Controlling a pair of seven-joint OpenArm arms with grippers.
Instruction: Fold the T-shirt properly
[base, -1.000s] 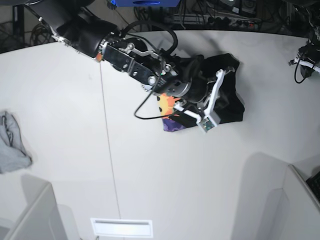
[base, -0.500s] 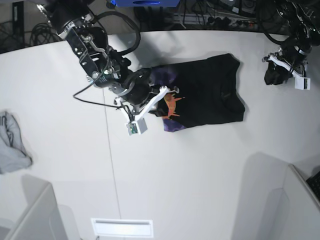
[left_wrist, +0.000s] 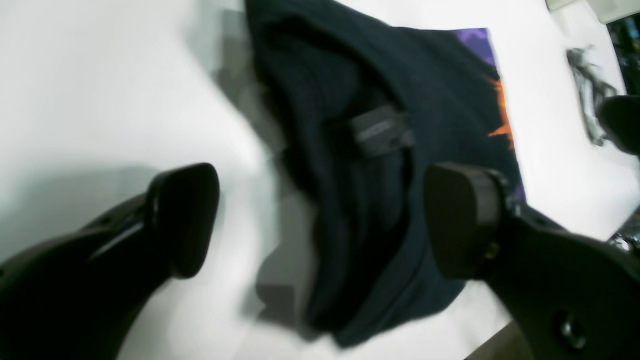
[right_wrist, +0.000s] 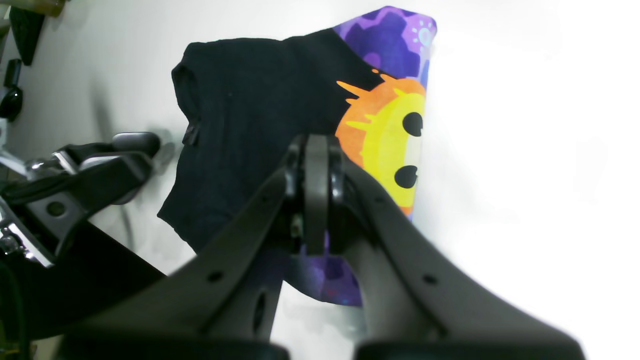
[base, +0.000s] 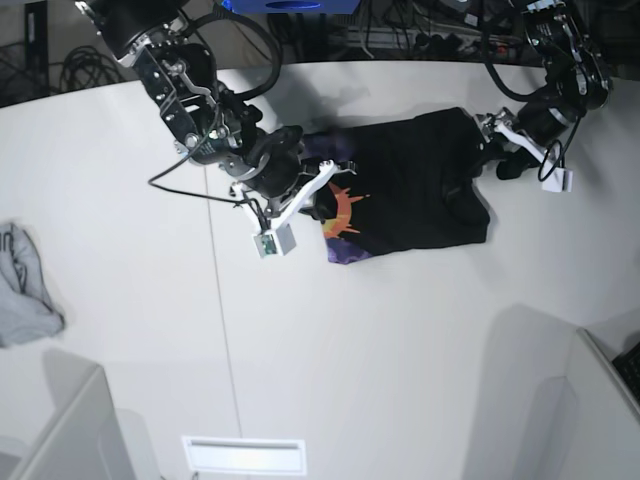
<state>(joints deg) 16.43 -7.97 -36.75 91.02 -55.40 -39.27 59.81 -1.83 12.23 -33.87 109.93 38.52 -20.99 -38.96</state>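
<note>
On the one white counter there is one T-shirt, black with a single sun face print showing two dark eyes. Off at the left edge lies one small grey cloth. Two robot arms reach in, each ending in one hand: the left hand and the right hand, so two hands in all.
</note>
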